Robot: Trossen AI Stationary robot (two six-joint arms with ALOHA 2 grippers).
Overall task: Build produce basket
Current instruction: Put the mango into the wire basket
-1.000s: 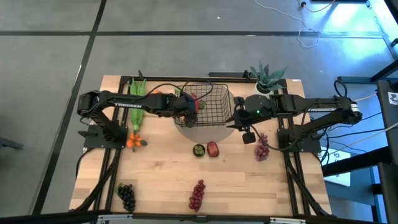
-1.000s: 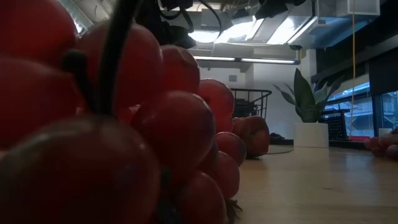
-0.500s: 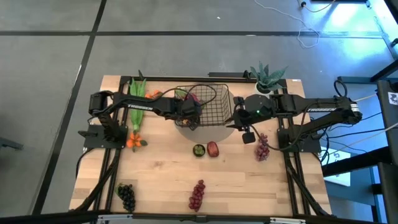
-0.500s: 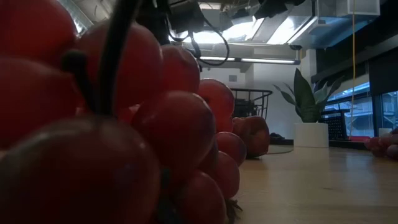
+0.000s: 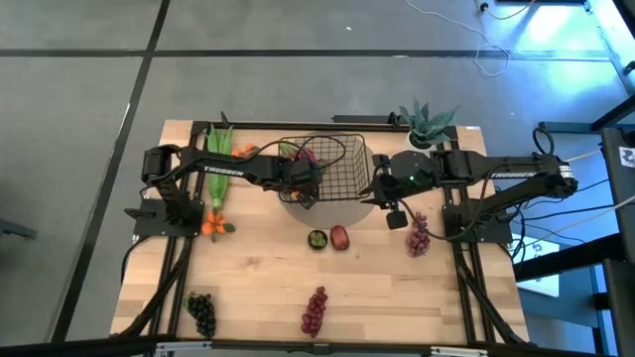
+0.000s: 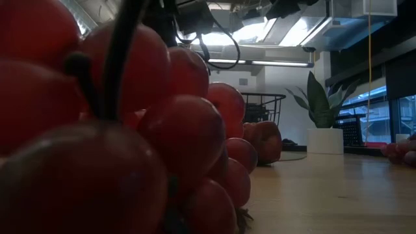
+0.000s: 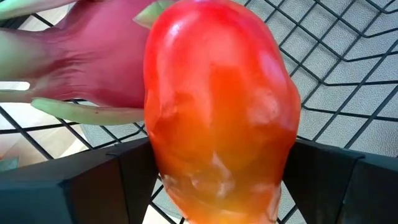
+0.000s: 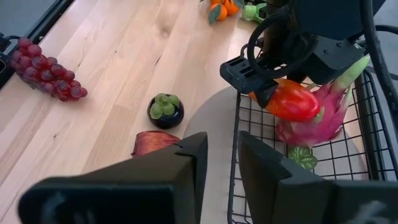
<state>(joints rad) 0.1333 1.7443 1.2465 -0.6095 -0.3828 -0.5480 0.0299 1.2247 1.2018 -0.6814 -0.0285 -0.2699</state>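
Pinching the red-orange mango (image 7: pixel 217 106) between both fingers, the left end effector (image 8: pixel 264 78) hangs over the near-left corner of the black wire basket (image 5: pixel 337 169). Just beyond the mango, inside the basket, lies the pink dragon fruit (image 8: pixel 326 115). The right end effector (image 8: pixel 217 168) sits at the basket's opposite side, well above its rim, fingers slightly apart. Outward on the bench (image 5: pixel 258 288): a green-topped dark fruit (image 8: pixel 165 111), a red fruit (image 8: pixel 155 143), red grapes (image 8: pixel 50 74), oranges (image 8: pixel 224 7).
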